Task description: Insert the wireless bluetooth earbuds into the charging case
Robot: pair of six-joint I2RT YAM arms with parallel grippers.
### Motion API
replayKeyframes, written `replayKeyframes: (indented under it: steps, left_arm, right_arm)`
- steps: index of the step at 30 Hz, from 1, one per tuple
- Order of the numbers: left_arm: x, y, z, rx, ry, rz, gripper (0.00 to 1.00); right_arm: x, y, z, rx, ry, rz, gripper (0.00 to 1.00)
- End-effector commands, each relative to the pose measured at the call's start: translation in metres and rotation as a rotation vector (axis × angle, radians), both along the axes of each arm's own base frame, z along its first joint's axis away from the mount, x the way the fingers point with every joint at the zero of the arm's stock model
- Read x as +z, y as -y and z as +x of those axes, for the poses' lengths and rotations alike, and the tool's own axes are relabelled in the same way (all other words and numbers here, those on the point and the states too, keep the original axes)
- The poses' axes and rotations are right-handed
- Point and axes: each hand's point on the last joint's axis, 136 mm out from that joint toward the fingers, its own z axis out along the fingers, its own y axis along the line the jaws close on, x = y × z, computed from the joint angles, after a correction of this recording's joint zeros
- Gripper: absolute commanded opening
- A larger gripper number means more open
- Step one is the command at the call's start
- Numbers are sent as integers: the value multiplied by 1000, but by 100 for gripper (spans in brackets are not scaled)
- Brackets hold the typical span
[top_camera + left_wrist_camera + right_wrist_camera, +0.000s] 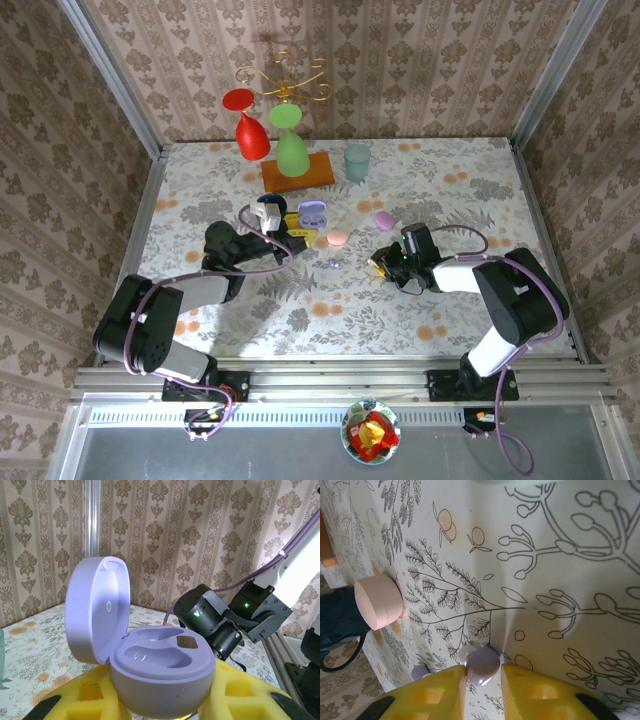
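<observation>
One glossy lilac earbud [481, 664] is about to be pinched by right gripper [482, 672] (left gripper [161, 700] clamps case [165, 662]).

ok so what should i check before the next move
1. Lilac charging case lid open: ok.
2. Both wells of the case empty: ok.
3. Left pincer gripping the case: ok.
4. Right pincer closed on the lilac earbud: not yet.
5. Earbud lifted off the table: cannot tell.
6. Straight path to the case free: not ok, the pink case sits between.
</observation>
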Motion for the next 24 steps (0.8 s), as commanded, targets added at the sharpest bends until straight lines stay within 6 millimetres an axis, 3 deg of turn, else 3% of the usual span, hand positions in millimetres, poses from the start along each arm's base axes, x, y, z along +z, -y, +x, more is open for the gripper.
replayKeyframes:
  steps: [1,11,18,24]
  left_arm:
    - [9,-4,-4,12,66,-14,25]
    - [9,-5,-6,10,70,-13,24]
    - [5,-5,-5,17,87,-3,24]
    - [-2,-7,-2,33,98,13,24]
  right_arm:
    - [-12,1,4,-17,-23,-17,24]
    - [-19,2,1,25,-37,-55,16]
    - [11,5,2,186,45,-197,16]
    - [46,4,-5,485,135,-359,17]
